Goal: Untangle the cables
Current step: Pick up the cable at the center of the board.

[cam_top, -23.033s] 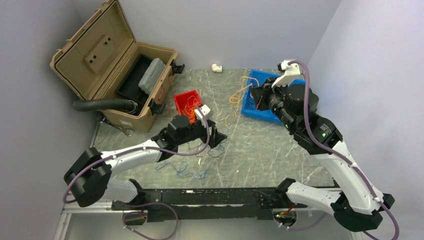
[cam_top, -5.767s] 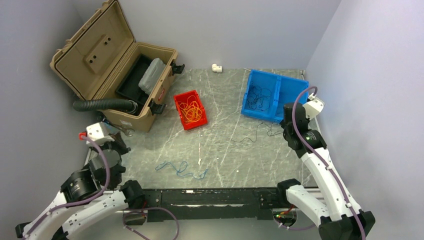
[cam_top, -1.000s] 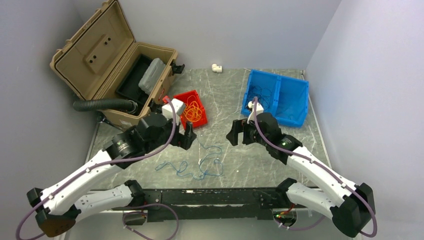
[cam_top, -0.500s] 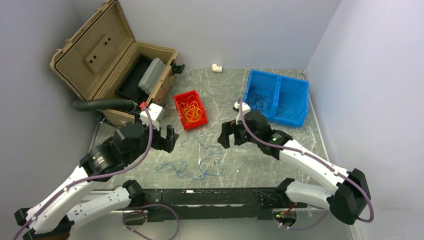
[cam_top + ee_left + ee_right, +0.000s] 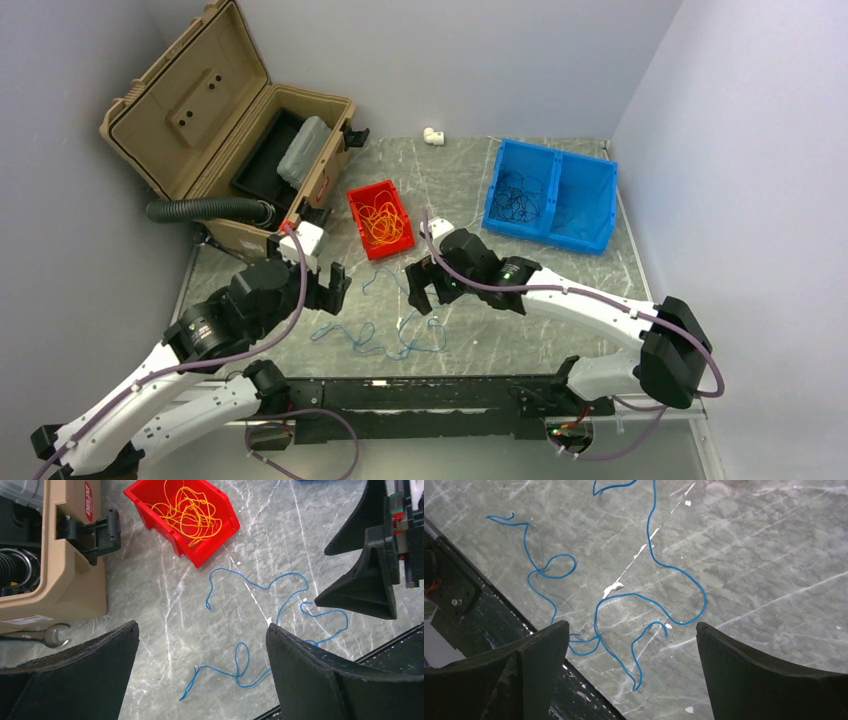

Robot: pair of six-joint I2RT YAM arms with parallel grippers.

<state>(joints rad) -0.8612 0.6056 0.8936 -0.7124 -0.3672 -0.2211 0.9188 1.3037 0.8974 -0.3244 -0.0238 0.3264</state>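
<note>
Loose blue cables (image 5: 385, 348) lie looped on the grey marble table near its front edge, with a knot (image 5: 599, 636) where strands cross. Orange cables (image 5: 380, 222) fill the red bin (image 5: 358, 200). Dark cables (image 5: 518, 195) sit in the blue bin (image 5: 597, 215). My left gripper (image 5: 328, 290) hovers open at the left end of the blue cables (image 5: 235, 670), holding nothing. Just right of it my right gripper (image 5: 427, 297) hovers open above the blue strands, also holding nothing. The left wrist view shows the left gripper (image 5: 202, 626) wide apart, as is the right gripper (image 5: 632, 625) in its own view.
An open tan toolbox (image 5: 230, 150) stands at the back left with a black ribbed hose (image 5: 200, 210) hanging from it. A wrench (image 5: 52, 635) lies by its base. A white fitting (image 5: 432, 135) sits at the back edge. The black mounting rail (image 5: 400, 395) runs along the front.
My right arm has swung left and forward over the blue cables. My left arm has drawn back to the left, away from the red bin. My left gripper stayed open and my right gripper has opened.
</note>
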